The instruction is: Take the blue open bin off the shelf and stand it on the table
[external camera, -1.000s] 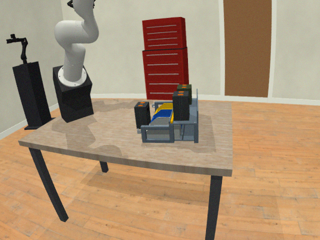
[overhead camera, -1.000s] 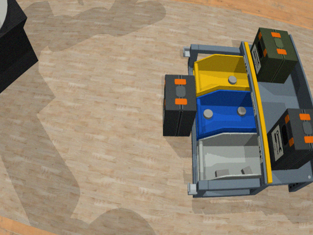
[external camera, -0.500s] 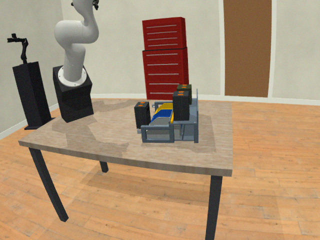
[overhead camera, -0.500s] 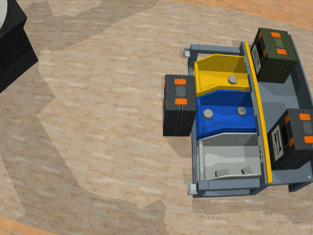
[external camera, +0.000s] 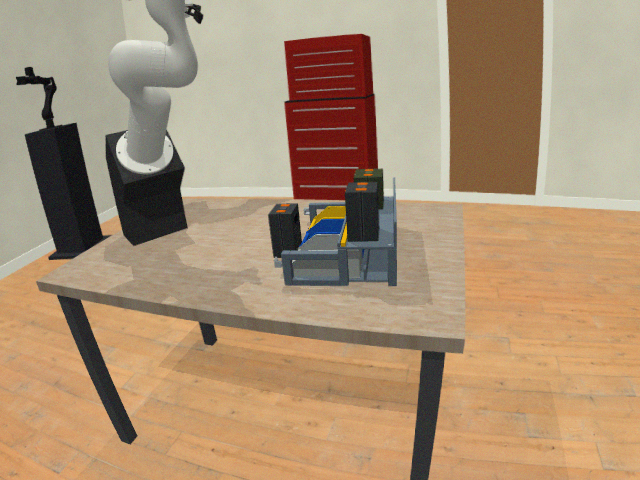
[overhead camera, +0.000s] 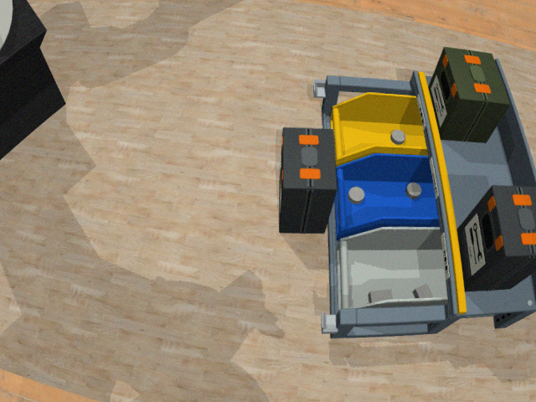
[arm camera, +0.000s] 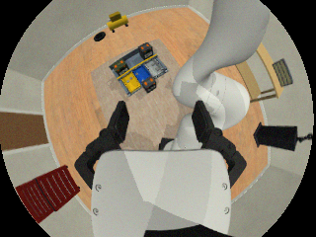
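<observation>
Open fingers hang high above the table (external camera: 268, 304) (arm camera: 155, 111), pointing outward.

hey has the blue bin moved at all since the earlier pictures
No. The blue bin is where it was, between the yellow bin and the grey bin.
</observation>
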Motion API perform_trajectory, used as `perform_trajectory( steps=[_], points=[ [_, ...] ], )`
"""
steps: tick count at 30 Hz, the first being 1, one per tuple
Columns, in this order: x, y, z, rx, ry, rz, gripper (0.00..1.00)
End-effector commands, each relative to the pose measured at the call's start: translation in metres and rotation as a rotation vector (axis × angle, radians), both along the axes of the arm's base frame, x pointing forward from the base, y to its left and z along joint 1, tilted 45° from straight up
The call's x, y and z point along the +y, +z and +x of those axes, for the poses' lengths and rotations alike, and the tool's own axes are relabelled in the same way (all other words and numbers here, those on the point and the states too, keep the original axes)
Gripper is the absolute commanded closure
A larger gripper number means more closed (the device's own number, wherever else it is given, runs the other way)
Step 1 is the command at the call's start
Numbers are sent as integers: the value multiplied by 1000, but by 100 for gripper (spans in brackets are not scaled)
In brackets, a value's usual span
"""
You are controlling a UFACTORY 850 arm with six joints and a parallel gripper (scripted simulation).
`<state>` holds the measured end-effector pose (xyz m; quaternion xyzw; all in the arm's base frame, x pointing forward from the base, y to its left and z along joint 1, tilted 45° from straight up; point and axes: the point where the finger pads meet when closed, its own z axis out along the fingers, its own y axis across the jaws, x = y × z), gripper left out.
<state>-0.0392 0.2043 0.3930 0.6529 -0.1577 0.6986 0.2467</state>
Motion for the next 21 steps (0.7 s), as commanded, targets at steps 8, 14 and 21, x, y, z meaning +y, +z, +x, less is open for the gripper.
perform_trajectory(
  steps=[8,14,21],
  points=[
    [30,-14,4,50,58,-150,0],
    [47,-23,6,79,94,-243,0],
    [47,-23,6,79,94,-243,0]
  ],
)
